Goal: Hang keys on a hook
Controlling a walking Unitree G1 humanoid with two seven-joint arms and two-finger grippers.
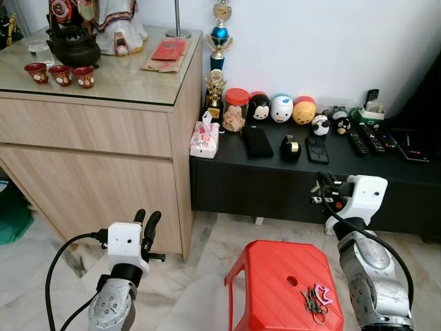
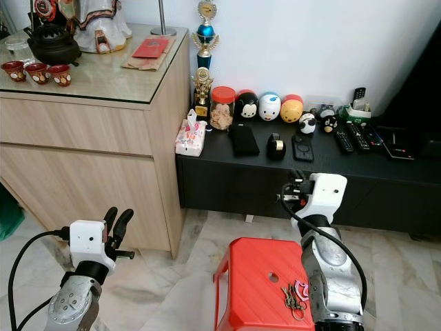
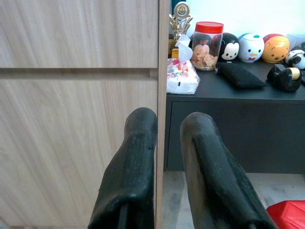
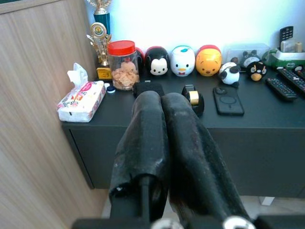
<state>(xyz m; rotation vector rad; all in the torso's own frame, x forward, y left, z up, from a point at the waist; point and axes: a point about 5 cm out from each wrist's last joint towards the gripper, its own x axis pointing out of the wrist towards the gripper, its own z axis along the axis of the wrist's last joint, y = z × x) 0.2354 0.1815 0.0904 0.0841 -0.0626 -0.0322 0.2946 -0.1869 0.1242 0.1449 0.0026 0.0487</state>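
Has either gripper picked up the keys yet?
No, the bunch of metal keys with a pink tag lies on the red plastic stool, beside the right arm, with nothing gripping it.

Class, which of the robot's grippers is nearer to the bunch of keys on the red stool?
Right. The right gripper is raised well above and behind the keys on the red stool; the left gripper is across the stool, by the wooden cabinet.

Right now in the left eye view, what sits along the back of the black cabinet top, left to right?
Tissue pack → gold trophy → red-lidded jar → black mouse-ear toy → white duck toy → yellow bear toy → panda toy.
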